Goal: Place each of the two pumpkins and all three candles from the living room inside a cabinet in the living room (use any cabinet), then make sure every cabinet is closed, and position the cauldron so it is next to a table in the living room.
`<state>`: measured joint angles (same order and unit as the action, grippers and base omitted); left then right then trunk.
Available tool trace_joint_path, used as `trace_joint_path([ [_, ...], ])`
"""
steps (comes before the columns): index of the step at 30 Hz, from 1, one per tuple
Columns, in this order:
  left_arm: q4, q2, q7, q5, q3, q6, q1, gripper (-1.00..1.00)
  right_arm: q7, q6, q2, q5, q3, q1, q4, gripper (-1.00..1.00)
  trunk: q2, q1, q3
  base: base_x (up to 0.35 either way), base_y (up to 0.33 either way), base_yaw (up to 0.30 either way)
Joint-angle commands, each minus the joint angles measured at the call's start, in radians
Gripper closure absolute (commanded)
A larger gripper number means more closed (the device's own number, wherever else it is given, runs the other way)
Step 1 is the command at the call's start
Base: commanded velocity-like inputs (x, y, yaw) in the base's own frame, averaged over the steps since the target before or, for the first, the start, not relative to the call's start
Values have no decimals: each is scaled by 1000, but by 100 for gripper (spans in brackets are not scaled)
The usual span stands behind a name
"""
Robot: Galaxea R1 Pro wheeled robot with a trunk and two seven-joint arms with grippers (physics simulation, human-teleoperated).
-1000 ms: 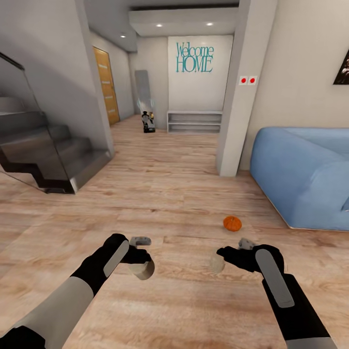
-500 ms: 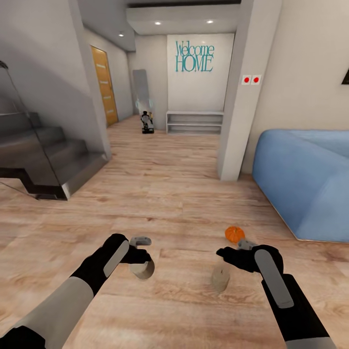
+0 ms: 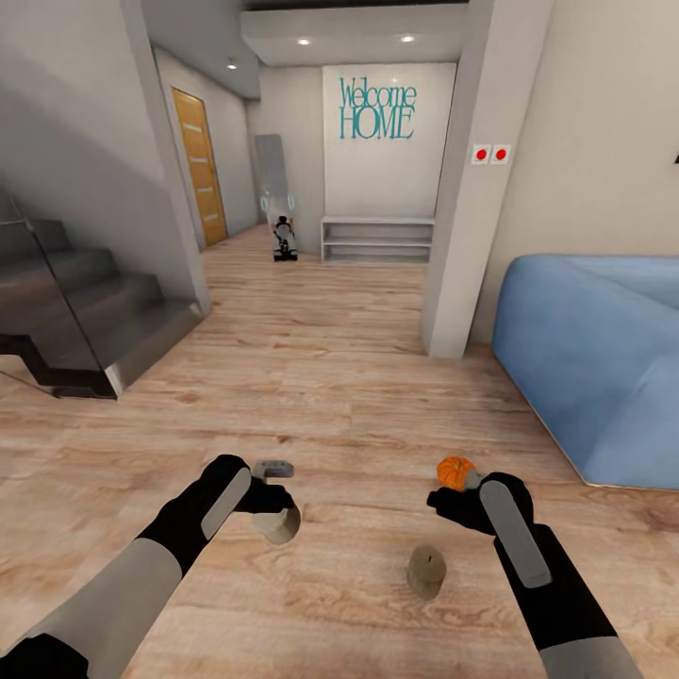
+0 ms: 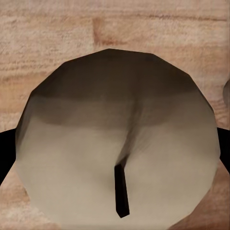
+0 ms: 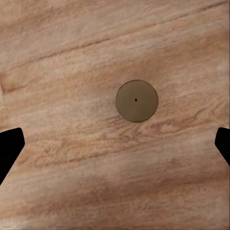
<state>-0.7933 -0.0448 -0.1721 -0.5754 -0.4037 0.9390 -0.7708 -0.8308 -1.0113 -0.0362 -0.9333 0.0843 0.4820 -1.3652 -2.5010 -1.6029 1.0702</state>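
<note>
The left gripper (image 3: 275, 498) was closed around a short grey-brown cylindrical candle (image 3: 279, 524). Its black fingers (image 4: 5, 153) pressed against both sides of that candle, whose pale round end with a dark wick faced the left wrist camera. The gripper and its load hung above the light wooden plank floor (image 3: 321, 396).

The right gripper (image 3: 459, 486) held nothing. In the right wrist view its black fingertips (image 5: 9, 146) stood wide apart at the two edges of the picture, with bare planks between them. A second stubby grey-brown candle (image 3: 426, 571) stood upright on the floor, just beside the right forearm on its inner side. From the right wrist camera it appeared as a small dull disc (image 5: 137, 100) with a dot-like wick, well clear of both fingers.

A small round ribbed bright-orange pumpkin (image 3: 455, 471) sat on the floor just beyond the right gripper, partly covered by it.

Further out, a large blue sofa (image 3: 594, 358) filled the right side. Dark grey stairs (image 3: 85, 311) rose at the left. Down the hallway were a wooden door (image 3: 200, 165), a low white open shelf unit (image 3: 377, 240) and teal "Welcome HOME" lettering (image 3: 377, 108).
</note>
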Motion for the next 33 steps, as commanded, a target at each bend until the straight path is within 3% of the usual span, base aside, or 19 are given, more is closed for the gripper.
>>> trace_joint_path([
  [1, -2, -1, -9, -11, -4, 2, -1, 100, -14, -3, 2, -8, 6, 3, 10, -100, 0, 0, 1, 20, -11, 0],
  [11, -14, -3, -7, -11, -3, 9, -2, 100, -25, -3, 15, -9, 22, 36, 74, -100, 0, 0, 1, 6, -3, 0],
  [16, -183, -12, -8, -13, -2, 63, 2, 100, -22, -1, 16, -10, 24, 39, 78, -100, 0, 0, 1, 0, 0, 0],
  [22, -360, -57, -9, -16, 2, 108, 6, 100, -20, -1, 16, -10, 25, 40, 81, -100, 0, 0, 1, 0, 0, 0],
  [25, -451, -83, -9, -19, 20, 108, 8, 100, -19, 0, 16, -10, 29, 40, 87, -100, 0, 0, 1, 0, 0, 0],
  [33, -536, -95, -9, -20, 36, 108, 20, 100, -15, 8, 16, -9, 42, 42, 119, -100, -2, -3, 32, 0, 0, 0],
])
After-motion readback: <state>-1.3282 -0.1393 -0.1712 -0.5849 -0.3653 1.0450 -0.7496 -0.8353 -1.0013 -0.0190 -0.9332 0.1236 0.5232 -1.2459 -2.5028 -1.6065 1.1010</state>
